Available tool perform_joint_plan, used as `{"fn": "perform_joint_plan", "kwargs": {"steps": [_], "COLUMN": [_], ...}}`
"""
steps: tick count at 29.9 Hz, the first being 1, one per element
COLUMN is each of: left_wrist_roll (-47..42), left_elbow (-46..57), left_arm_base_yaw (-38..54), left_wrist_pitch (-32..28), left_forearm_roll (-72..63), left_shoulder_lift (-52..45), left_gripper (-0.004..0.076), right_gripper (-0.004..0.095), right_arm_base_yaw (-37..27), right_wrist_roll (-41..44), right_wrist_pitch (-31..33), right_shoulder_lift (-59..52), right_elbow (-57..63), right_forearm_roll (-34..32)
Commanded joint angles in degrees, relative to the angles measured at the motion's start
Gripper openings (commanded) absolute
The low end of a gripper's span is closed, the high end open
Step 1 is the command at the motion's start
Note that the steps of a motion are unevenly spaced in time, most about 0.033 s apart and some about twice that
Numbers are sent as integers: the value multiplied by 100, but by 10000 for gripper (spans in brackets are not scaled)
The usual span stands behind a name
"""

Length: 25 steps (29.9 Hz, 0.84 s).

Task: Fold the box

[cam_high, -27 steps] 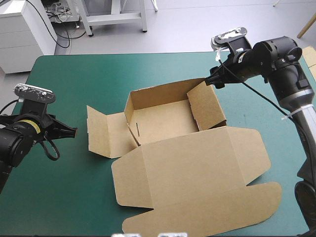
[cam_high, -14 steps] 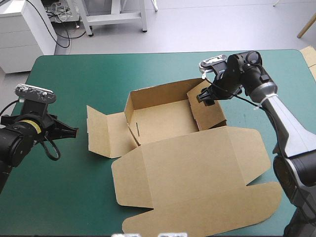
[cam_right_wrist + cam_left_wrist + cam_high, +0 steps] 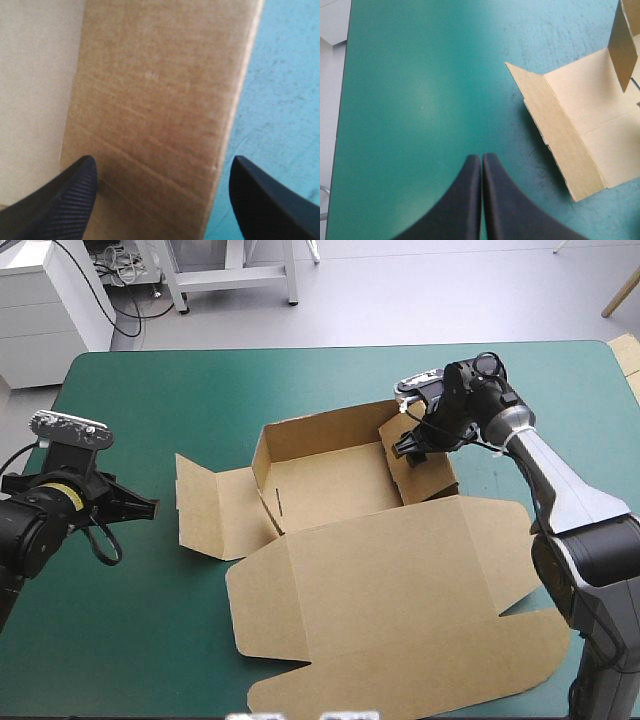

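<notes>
Overhead, a brown cut-board box (image 3: pixel 330 480) sits at the middle of a table under a teal-green cover (image 3: pixel 180 390), its walls raised, its left flap (image 3: pixel 205 505) spread on the cover and its broad lid (image 3: pixel 400 610) lying flat toward the near edge. The right gripper (image 3: pixel 407 447), two broad black fins, hangs at the top of the box's right wall, while the left gripper (image 3: pixel 150 507) points toward the box from near the table's left edge, well apart from the spread flap. Seen from the left wrist, that gripper's fingers (image 3: pixel 470 200) meet in one pointed arch with nothing between them, bare cover beneath, the box's left flap (image 3: pixel 560 130) ahead and off to one side. Seen from the right wrist, the fingers (image 3: pixel 60 195) stand wide apart, gripping nothing, and the brown wall (image 3: pixel 160 85) fills the space between them, with teal-green cover showing past its outer edge.
</notes>
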Motion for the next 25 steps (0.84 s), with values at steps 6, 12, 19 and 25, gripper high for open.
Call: {"fn": "perform_joint_plan", "kwargs": {"steps": [6,12,19,25], "left_wrist_roll": [-62,-62,-15,-15], "left_elbow": [-123,-123,-123,-123], "left_arm_base_yaw": [19,19,19,19], "left_wrist_pitch": [-266,-254,-244,-244], "left_forearm_roll": [74,74,42,42], "left_shoulder_lift": [-75,-75,-75,-75], "left_gripper": [-8,-8,-8,-8], "right_gripper": [647,238,-21,-21], "right_arm_base_yaw": [-2,-12,-12,-108], "right_wrist_roll": [-57,-57,-57,-33], "right_wrist_pitch": [-171,-171,-171,13], "right_shoulder_lift": [-145,-145,-145,-310], "right_elbow": [-143,-143,-143,-143], "right_forearm_roll": [-4,-4,-4,6]}}
